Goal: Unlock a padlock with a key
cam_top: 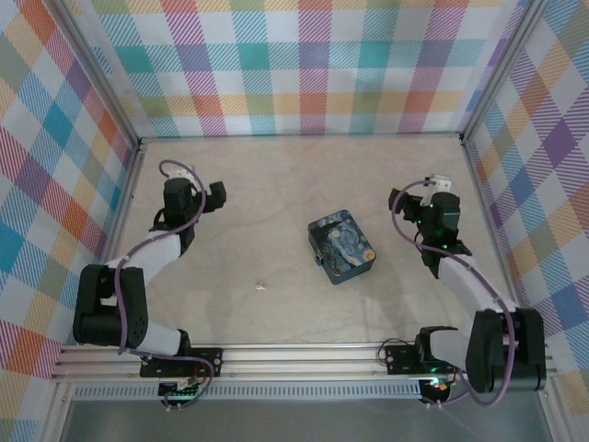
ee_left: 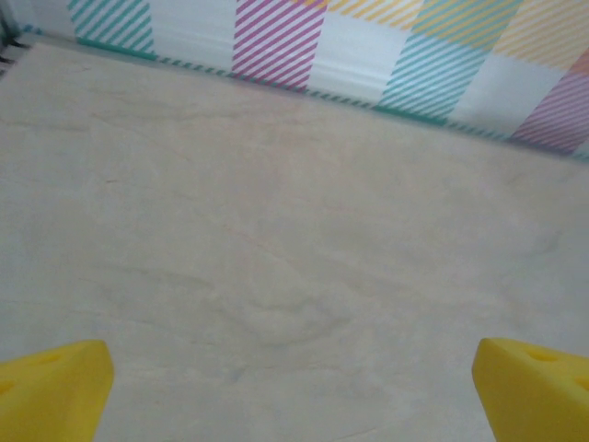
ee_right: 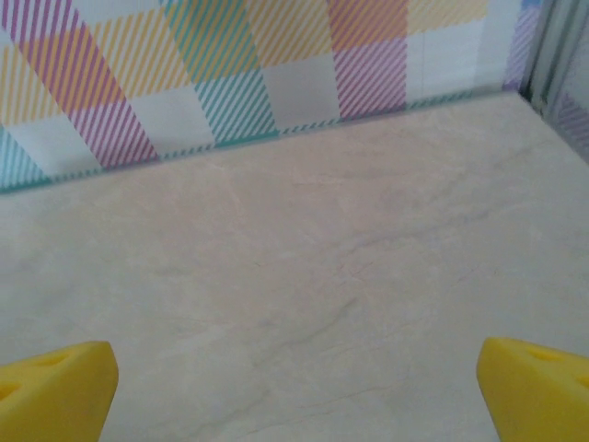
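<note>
Work looks unstarted: tiny pale silver key (cam_top: 262, 287) lies loose on the beige tabletop (cam_top: 276, 184), well apart from the blue painted box (cam_top: 340, 249); left gripper (ee_left: 294, 391) and right gripper (ee_right: 296, 391) hover spread wide, empty.

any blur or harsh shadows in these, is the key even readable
Top external: even light, soft shadows, sharp on the blue painted box, but the key is a pale speck. Left wrist: left fingertips soft-edged. Right wrist: right fingertips likewise soft, no glare.
</note>
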